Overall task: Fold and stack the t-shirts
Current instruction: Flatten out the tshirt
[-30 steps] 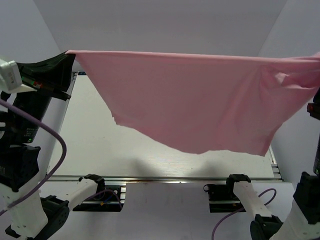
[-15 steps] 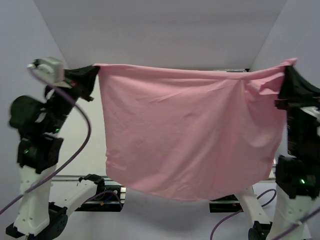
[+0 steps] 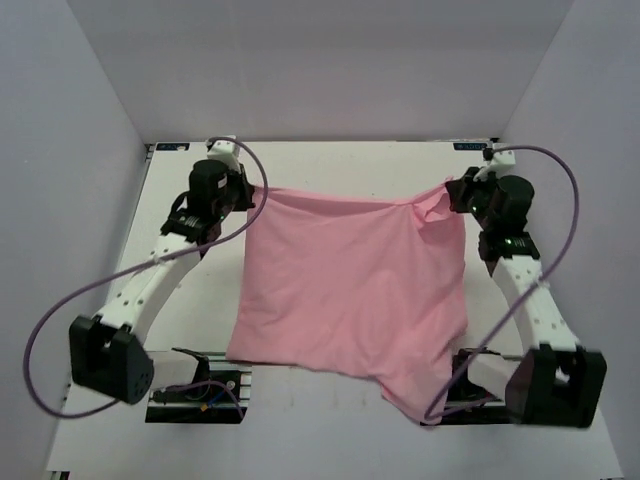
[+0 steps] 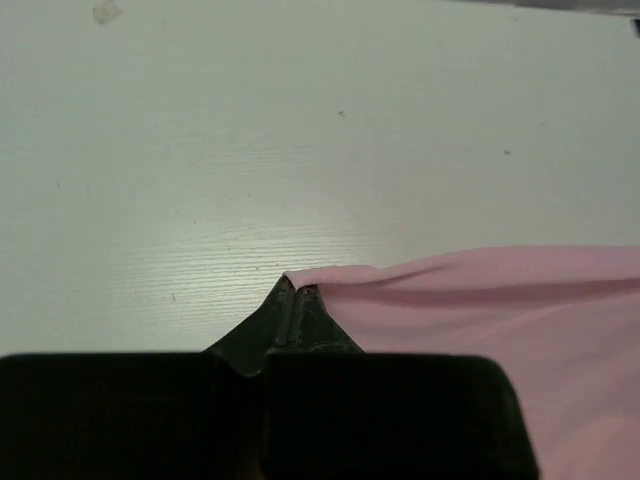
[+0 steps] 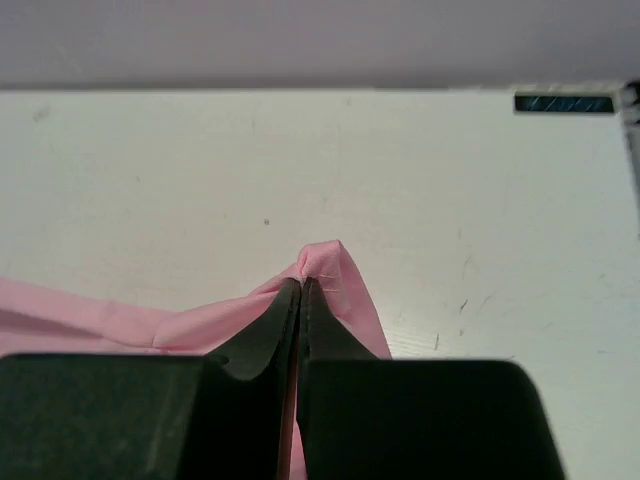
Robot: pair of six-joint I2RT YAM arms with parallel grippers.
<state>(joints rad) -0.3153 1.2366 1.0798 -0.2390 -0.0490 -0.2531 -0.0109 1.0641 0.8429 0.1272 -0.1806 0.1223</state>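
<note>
White table (image 3: 350, 165): shirt (image 3: 350, 290) just lowered from mid-air, laid flat-ish. My L gripper (image 3: 256, 192) & R gripper (image 3: 450, 192) clamped on far corners; prob. ready to fold.

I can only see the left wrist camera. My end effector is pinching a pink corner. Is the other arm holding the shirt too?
Observer: Yes. The right end effector is shut on the other far corner of the t-shirt.
Operator: Is the shirt all scrunched up?
Observer: No. The top camera shows it spread wide, with its far edge stretched from the left end effector across to the right one.
Operator: Does it all fit on the table?
Observer: Not quite. One near corner reaches past the near edge of the table, beside the right arm's base.
</note>
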